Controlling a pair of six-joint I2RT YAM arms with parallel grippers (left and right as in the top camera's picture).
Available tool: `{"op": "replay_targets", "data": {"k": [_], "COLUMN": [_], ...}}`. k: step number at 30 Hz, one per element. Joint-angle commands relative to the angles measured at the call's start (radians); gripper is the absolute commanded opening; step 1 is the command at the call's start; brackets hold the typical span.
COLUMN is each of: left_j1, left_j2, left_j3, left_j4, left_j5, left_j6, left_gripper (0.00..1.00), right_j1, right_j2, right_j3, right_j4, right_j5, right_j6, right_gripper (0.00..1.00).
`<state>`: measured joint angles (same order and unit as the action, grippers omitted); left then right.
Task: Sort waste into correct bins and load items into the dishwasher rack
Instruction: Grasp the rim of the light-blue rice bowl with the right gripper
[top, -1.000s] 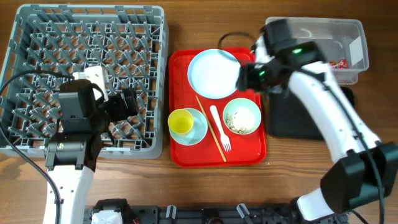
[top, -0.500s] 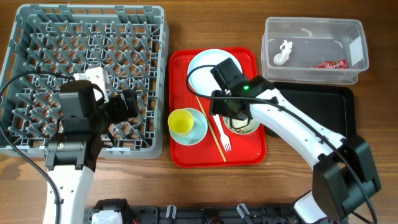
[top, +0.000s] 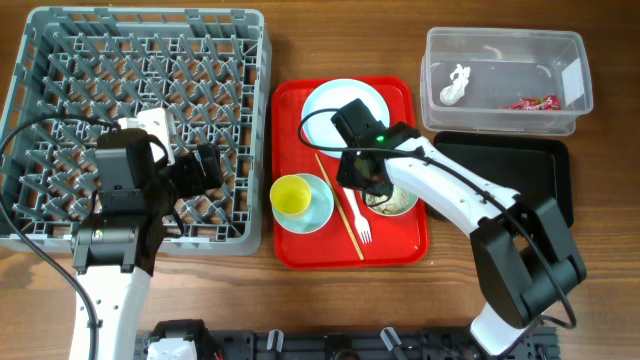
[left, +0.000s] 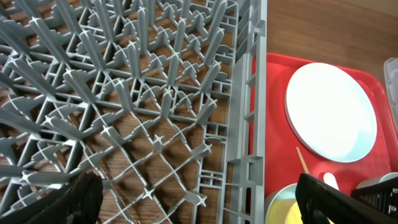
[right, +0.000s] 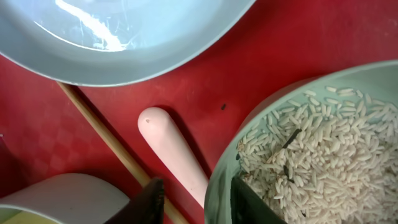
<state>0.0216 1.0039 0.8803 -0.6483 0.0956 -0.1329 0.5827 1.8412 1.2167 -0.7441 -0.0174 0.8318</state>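
Observation:
My right gripper (top: 366, 178) is open low over the red serving tray, astride the left rim of the pale blue bowl (top: 398, 200) that holds rice leftovers (right: 323, 149). In the right wrist view one finger is inside the bowl's rim (right: 217, 180) and the other is outside by the white fork's handle (right: 171, 146) and the chopstick (right: 99, 127). The plate (top: 340, 112) lies behind. The yellow cup (top: 290, 194) stands in the second bowl (top: 318, 208). My left gripper (left: 199, 205) is open and empty above the grey dishwasher rack (top: 140, 90).
The clear tub (top: 505, 45) at the back right holds the white scrap (top: 457, 84) and the red wrapper (top: 530, 102). The black tray (top: 520, 180) lies in front of it. The red serving tray (top: 400, 245) sits between the rack and the bins.
My right arm has swung left from the clear tub to the red tray and come down onto the rice bowl's rim. The left arm has not moved.

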Motion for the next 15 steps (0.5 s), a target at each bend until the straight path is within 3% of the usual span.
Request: {"op": "replay_targets", "data": {"k": [1, 9, 15], "left_j1": [0.000, 0.000, 0.000], "left_j2": [-0.009, -0.009, -0.009], "left_j3": [0.021, 0.021, 0.021], "left_j4": [0.000, 0.000, 0.000], "left_j5": [0.012, 0.012, 0.012], "left_j6": [-0.006, -0.006, -0.005], "left_gripper": [1.00, 1.00, 1.00], "right_j1": [0.002, 0.002, -0.001], "right_j2": [0.018, 0.019, 0.005], "right_j3": [-0.008, -0.021, 0.022], "right_j4": [0.002, -0.004, -0.051], "right_j5": [0.018, 0.018, 0.018], "right_j6": [0.010, 0.035, -0.018], "right_gripper": [0.20, 0.06, 0.04]}}
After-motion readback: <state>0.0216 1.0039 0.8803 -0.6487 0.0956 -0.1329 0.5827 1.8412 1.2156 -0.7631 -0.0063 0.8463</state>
